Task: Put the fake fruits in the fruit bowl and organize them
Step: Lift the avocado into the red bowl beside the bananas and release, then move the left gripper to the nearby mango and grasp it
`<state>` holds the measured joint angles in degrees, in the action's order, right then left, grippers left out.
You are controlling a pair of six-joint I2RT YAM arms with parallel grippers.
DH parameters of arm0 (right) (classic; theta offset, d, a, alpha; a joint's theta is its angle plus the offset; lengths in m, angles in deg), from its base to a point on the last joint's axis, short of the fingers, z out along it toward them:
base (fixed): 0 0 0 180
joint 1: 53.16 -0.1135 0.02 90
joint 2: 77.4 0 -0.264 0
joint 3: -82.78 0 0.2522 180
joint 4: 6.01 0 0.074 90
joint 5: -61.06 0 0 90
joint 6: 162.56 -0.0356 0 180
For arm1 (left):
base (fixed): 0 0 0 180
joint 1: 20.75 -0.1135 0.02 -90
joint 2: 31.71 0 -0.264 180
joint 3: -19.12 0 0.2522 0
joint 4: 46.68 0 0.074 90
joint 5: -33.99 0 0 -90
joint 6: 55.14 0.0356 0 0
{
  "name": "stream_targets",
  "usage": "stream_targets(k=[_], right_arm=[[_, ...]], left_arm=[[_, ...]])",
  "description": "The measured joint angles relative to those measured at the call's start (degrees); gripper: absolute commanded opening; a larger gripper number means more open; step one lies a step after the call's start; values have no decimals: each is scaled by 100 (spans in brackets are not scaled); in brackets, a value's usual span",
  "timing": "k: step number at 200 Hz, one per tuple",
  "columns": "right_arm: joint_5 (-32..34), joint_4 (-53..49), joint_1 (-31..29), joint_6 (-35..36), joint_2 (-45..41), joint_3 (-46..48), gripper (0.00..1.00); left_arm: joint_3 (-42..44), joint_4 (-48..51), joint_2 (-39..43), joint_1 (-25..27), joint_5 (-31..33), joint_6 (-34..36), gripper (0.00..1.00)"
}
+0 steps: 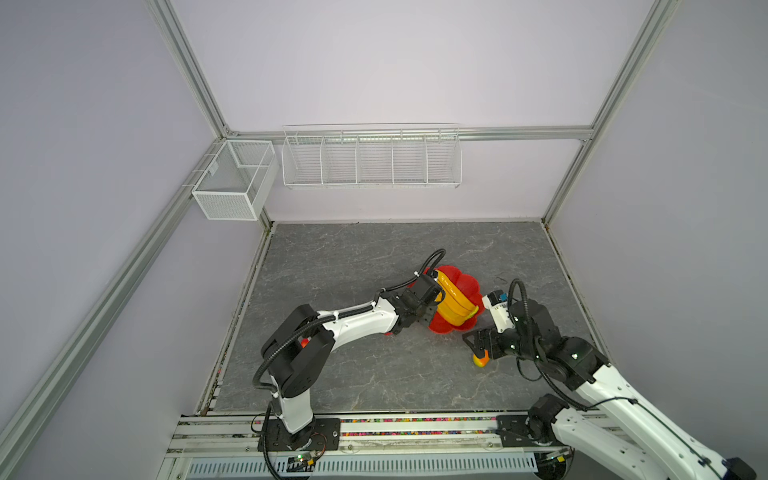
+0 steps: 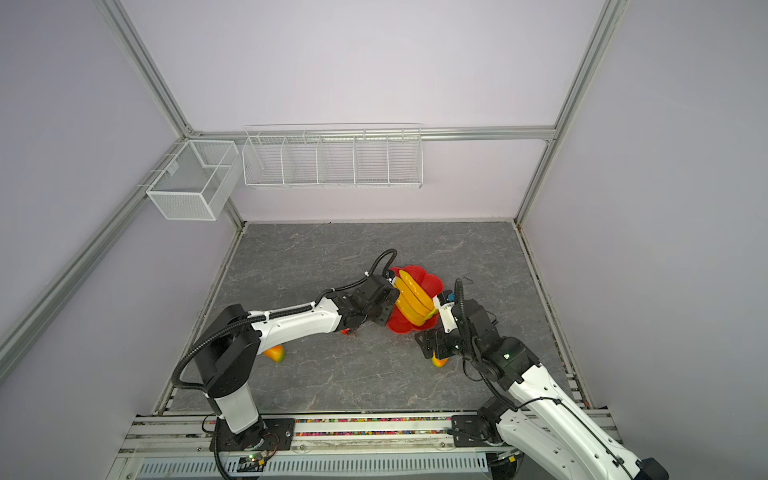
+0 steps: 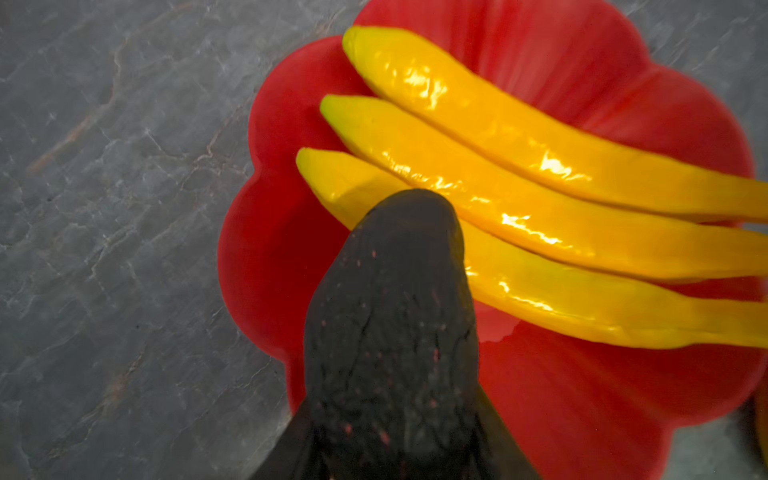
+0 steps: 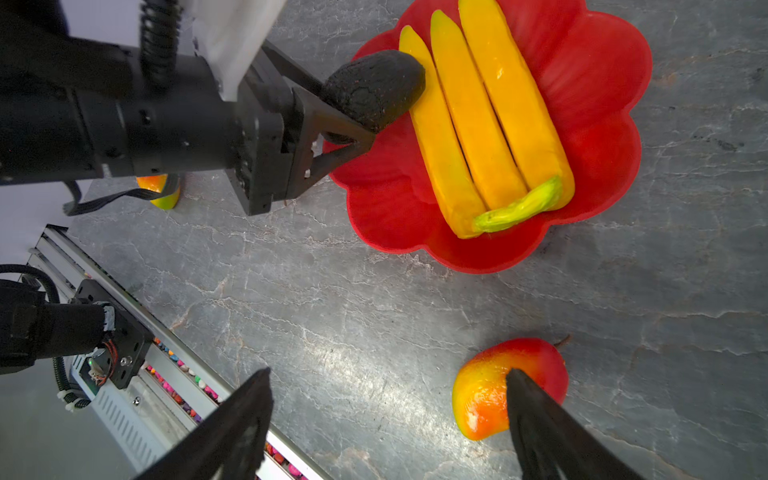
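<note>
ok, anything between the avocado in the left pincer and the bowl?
The banana bunch fills the middle of the bowl, right at the tip of the avocado. Bare red shows beside it, under the left pincer.

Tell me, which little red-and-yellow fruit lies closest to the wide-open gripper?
The mango with the short stalk, on the table right by one fingertip of the right gripper. Another mango lies far off, beneath the left arm.
</note>
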<state>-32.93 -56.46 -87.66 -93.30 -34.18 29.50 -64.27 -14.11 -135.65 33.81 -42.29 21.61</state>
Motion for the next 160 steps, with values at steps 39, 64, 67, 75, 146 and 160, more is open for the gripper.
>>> stream_targets(k=[39, 64, 67, 75, 146, 160], right_arm=[[-35, 28, 70, 20, 31, 0, 89], [-37, 35, 103, 17, 83, 0, 89], [-35, 33, 105, 17, 90, 0, 89], [-35, 35, 109, 17, 101, 0, 89], [11, 31, 109, -35, 131, 0, 88], [31, 11, 109, -37, 131, 0, 88]], left_arm=[[-225, 195, -254, -59, -2, -31, 49], [-227, 216, -271, -57, -4, -61, 57], [-227, 214, -271, -57, -4, -68, 57], [-227, 214, -273, -57, -11, -70, 59], [-164, 216, -92, -57, -4, -66, 63], [79, 219, 306, -57, 81, -133, 64]])
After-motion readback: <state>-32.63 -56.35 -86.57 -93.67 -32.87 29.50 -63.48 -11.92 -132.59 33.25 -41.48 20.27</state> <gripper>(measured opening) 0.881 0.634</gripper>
